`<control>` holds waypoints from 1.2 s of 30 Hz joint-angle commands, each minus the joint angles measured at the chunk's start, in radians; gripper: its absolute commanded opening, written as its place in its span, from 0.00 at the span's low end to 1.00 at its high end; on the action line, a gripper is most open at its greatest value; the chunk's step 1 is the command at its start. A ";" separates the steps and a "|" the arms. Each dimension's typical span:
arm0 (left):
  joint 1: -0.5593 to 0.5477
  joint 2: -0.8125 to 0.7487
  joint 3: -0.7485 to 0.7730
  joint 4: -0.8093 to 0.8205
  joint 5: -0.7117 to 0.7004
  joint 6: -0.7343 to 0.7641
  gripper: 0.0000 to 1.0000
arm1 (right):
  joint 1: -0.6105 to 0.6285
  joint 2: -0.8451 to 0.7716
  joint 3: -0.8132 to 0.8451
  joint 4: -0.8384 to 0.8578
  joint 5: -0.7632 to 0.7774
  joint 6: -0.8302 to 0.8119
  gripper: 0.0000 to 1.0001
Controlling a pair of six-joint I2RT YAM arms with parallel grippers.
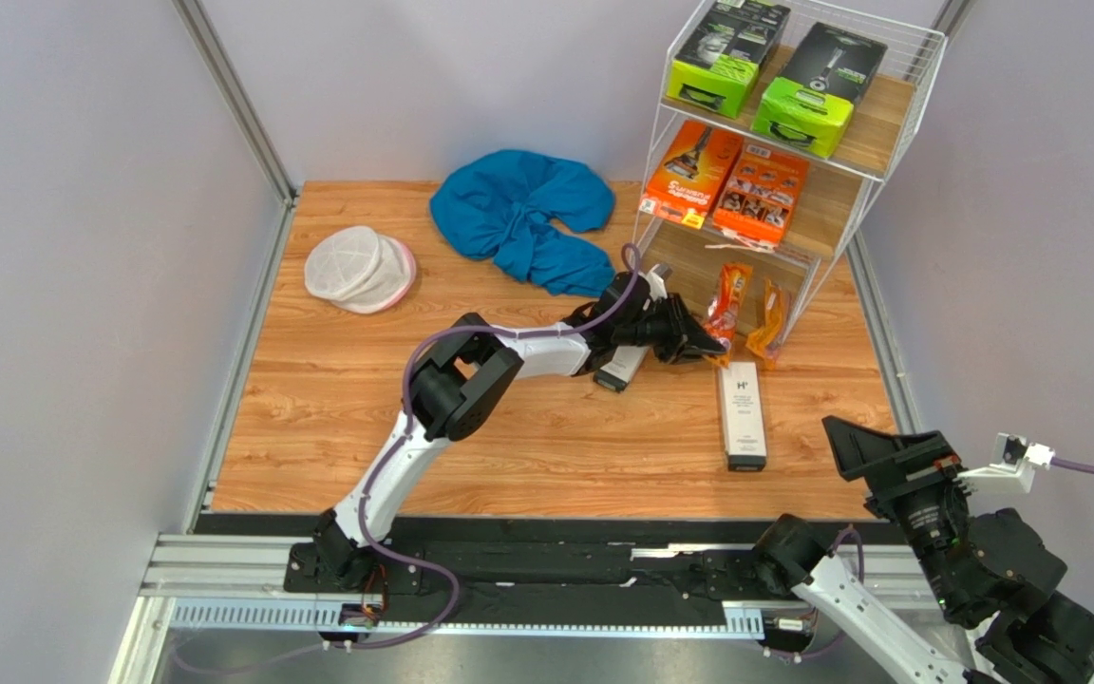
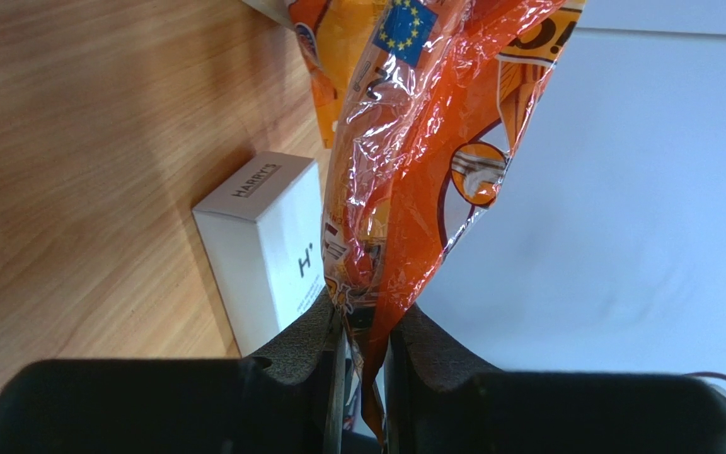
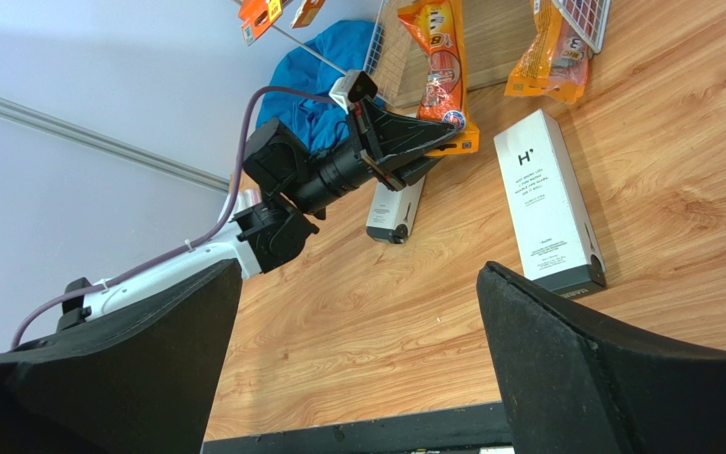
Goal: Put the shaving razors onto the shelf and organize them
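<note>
Right gripper [image 3: 357, 284] gapes wide, empty; left gripper [image 2: 362, 326] pinches an orange razor bag [image 2: 424, 123].

We count two green boxes [image 1: 727, 54] [image 1: 820, 89] up at one o'clock. Just under them we count two orange boxes [image 1: 696, 168] [image 1: 763, 193]. We count two orange bags [image 1: 727, 299] [image 1: 764, 325] at about two o'clock. We see two white boxes [image 1: 743, 413] [image 1: 621, 366], one at three o'clock and one near the middle. There is one blue cloth [image 1: 524, 214] at twelve o'clock and one round white pouch [image 1: 357, 268] at ten o'clock. There is one shelf [image 1: 827, 211], and it has three wooden boards. We count two robot arms [image 1: 467, 385] [image 1: 938, 527] at six o'clock.
</note>
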 commanded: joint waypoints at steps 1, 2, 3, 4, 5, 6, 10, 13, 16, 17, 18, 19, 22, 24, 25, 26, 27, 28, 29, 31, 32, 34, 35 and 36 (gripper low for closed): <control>-0.017 0.037 0.097 0.034 -0.026 -0.051 0.00 | 0.014 -0.041 0.021 -0.022 0.032 0.031 1.00; -0.019 0.047 0.123 0.022 -0.032 -0.057 0.00 | 0.015 -0.041 0.021 -0.025 0.034 0.032 1.00; -0.020 0.052 0.134 0.008 -0.037 -0.062 0.00 | 0.018 -0.041 0.019 -0.030 0.031 0.040 1.00; -0.022 0.067 0.144 0.003 -0.044 -0.065 0.00 | 0.018 -0.043 0.013 -0.031 0.031 0.041 1.00; -0.024 0.073 0.164 -0.002 -0.050 -0.070 0.00 | 0.020 -0.043 0.012 -0.031 0.029 0.044 1.00; -0.025 0.080 0.177 -0.026 -0.053 -0.067 0.00 | 0.023 -0.043 0.010 -0.031 0.026 0.049 1.00; -0.027 0.112 0.249 -0.110 -0.076 -0.045 0.00 | 0.028 -0.044 0.007 -0.031 0.022 0.054 1.00; -0.027 0.139 0.325 -0.198 -0.084 -0.019 0.00 | 0.031 -0.047 0.009 -0.034 0.022 0.055 1.00; -0.027 0.167 0.400 -0.296 -0.102 0.009 0.01 | 0.032 -0.052 0.007 -0.036 0.022 0.061 1.00; -0.027 0.176 0.440 -0.337 -0.109 0.021 0.02 | 0.034 -0.053 0.004 -0.037 0.022 0.063 1.00; -0.027 0.195 0.462 -0.356 -0.112 0.028 0.02 | 0.034 -0.055 0.003 -0.039 0.020 0.064 1.00; -0.025 0.205 0.483 -0.376 -0.116 0.035 0.02 | 0.035 -0.055 0.002 -0.037 0.017 0.064 1.00; -0.022 0.244 0.569 -0.439 -0.119 0.050 0.04 | 0.035 -0.057 -0.001 -0.042 0.011 0.070 1.00; -0.021 0.258 0.597 -0.443 -0.119 0.047 0.06 | 0.035 -0.058 -0.005 -0.044 0.009 0.072 1.00; -0.021 0.262 0.605 -0.446 -0.119 0.047 0.09 | 0.035 -0.060 -0.007 -0.045 0.006 0.074 1.00; -0.019 0.267 0.617 -0.448 -0.118 0.045 0.11 | 0.037 -0.060 -0.008 -0.048 0.006 0.078 1.00; -0.019 0.273 0.620 -0.448 -0.118 0.045 0.13 | 0.037 -0.063 -0.010 -0.047 0.006 0.080 1.00; -0.017 0.273 0.621 -0.448 -0.119 0.044 0.20 | 0.037 -0.063 -0.011 -0.047 0.005 0.080 1.00; -0.017 0.274 0.623 -0.445 -0.119 0.044 0.23 | 0.038 -0.063 -0.013 -0.047 0.005 0.080 1.00; -0.017 0.276 0.622 -0.437 -0.121 0.044 0.33 | 0.037 -0.063 -0.013 -0.048 0.002 0.080 1.00; -0.014 0.274 0.622 -0.433 -0.122 0.041 0.36 | 0.037 -0.063 -0.014 -0.048 0.002 0.080 1.00; -0.011 0.276 0.623 -0.428 -0.121 0.042 0.45 | 0.038 -0.063 -0.014 -0.053 0.002 0.080 1.00; -0.011 0.274 0.623 -0.428 -0.122 0.044 0.48 | 0.038 -0.063 -0.017 -0.054 0.000 0.081 1.00; -0.010 0.271 0.623 -0.428 -0.124 0.047 0.51 | 0.038 -0.063 -0.020 -0.054 -0.001 0.081 1.00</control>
